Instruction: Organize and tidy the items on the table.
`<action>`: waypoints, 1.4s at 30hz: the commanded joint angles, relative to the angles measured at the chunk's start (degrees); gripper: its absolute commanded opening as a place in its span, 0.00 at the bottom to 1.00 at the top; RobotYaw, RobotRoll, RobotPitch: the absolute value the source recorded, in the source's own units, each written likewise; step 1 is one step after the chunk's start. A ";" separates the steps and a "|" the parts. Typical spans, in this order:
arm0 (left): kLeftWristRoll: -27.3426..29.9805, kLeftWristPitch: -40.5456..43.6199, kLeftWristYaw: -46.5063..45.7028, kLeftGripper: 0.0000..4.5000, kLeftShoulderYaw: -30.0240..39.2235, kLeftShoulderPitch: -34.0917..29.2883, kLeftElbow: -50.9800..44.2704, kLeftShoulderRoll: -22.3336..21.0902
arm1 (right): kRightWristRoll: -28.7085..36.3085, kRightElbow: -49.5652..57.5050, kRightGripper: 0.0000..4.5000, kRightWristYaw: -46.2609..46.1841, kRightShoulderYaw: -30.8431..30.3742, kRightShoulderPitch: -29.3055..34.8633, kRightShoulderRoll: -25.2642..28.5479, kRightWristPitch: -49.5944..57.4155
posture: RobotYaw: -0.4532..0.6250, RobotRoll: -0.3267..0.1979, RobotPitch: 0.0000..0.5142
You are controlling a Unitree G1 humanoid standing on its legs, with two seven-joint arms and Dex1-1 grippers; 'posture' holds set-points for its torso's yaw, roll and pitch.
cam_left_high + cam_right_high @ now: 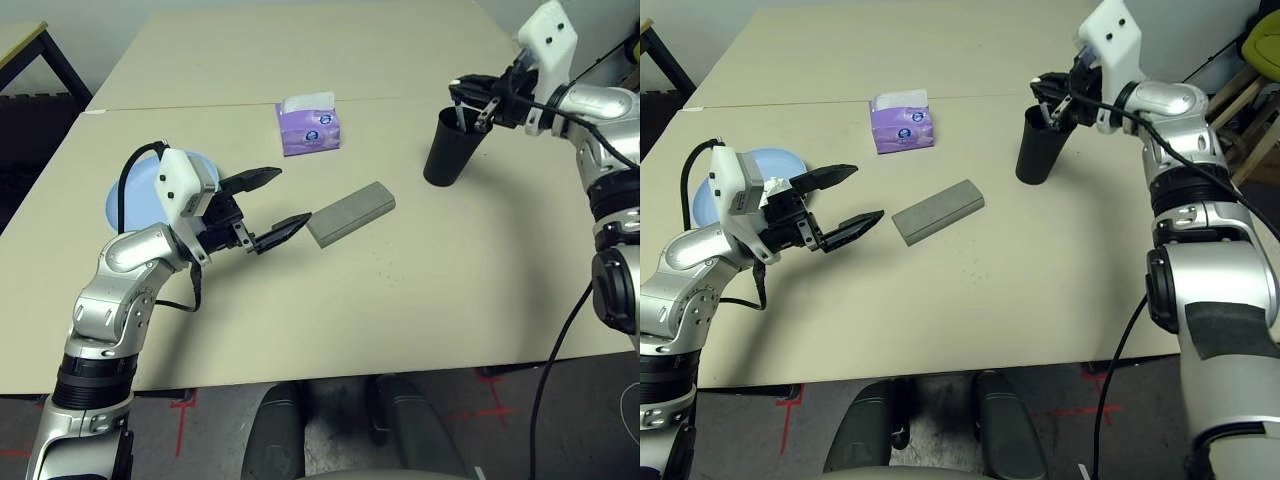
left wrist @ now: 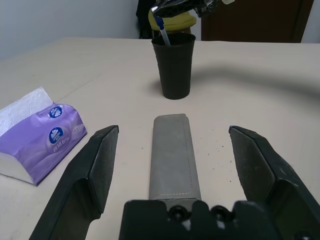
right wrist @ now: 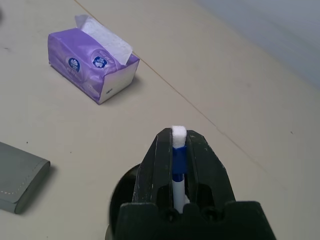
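The grey glasses case (image 1: pixel 350 213) lies flat mid-table. My left gripper (image 1: pixel 293 195) hovers open just to its left, a finger on either side of the case's near end (image 2: pixel 170 155), not touching it. Behind that arm a light blue plate (image 1: pixel 135 195) rests on the table (image 1: pixel 400 300). At the far right stands the black cup (image 1: pixel 448 147). My right gripper (image 3: pixel 179 137) is above its mouth, shut on a white marker pen (image 3: pixel 179 152) with a blue band. The pen's lower end dips into the cup (image 2: pixel 173 65).
A purple tissue box (image 1: pixel 308 125) sits behind the case, near the seam where a second tabletop joins. The table's left edge runs close to the plate. A black cable (image 1: pixel 560 350) hangs by my right arm.
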State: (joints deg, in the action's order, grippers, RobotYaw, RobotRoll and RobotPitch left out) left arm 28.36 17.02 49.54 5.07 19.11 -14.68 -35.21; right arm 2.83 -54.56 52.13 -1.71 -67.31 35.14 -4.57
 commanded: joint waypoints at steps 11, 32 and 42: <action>-1.26 -0.64 0.61 1.00 -1.01 0.32 0.88 0.36 | -0.67 0.71 0.99 -0.10 0.45 0.41 -0.21 -0.06 | 0.47 0.62 0.20; -7.54 -7.69 -9.27 1.00 1.02 6.39 11.00 5.56 | 5.90 17.72 0.99 -3.47 7.80 6.82 1.36 11.39 | 0.45 0.62 0.07; -15.87 -11.07 -33.83 1.00 6.95 12.88 16.85 14.62 | 7.43 26.93 0.99 -17.90 12.91 18.86 -3.45 12.46 | 0.43 0.62 0.08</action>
State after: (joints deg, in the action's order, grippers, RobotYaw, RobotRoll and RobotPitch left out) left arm 14.24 6.53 19.30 11.07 31.26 1.08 -21.23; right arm 10.09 -28.92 36.80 9.98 -49.85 32.45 8.15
